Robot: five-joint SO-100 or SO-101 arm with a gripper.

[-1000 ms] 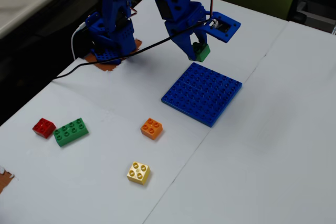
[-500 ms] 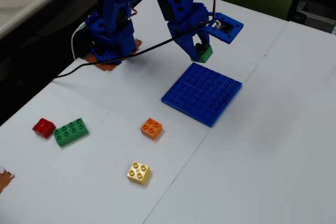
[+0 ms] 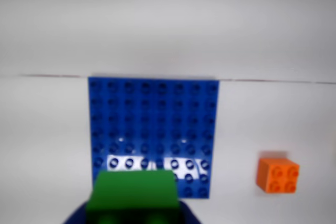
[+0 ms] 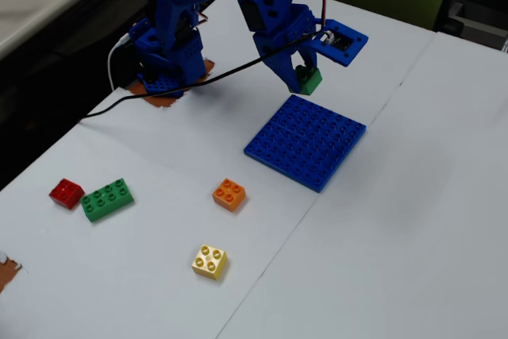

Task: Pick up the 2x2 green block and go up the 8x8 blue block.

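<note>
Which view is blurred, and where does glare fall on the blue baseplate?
Wrist view: soft all over, the held 2x2 green block most blurred; white glare patches sit on the 8x8 blue block near its lower edge. Fixed view: sharper, evenly lit, no glare on the baseplate, faint shadows only.

In the wrist view, a small green plastic brick (image 3: 133, 192) fills the bottom edge, blurred and close to the lens, with dark blue parts of the hand on either side. Beyond it lies a large flat blue studded baseplate (image 3: 153, 124) on the white desk (image 3: 47, 145). A small orange four-stud brick (image 3: 277, 174) sits apart at lower right.
</note>
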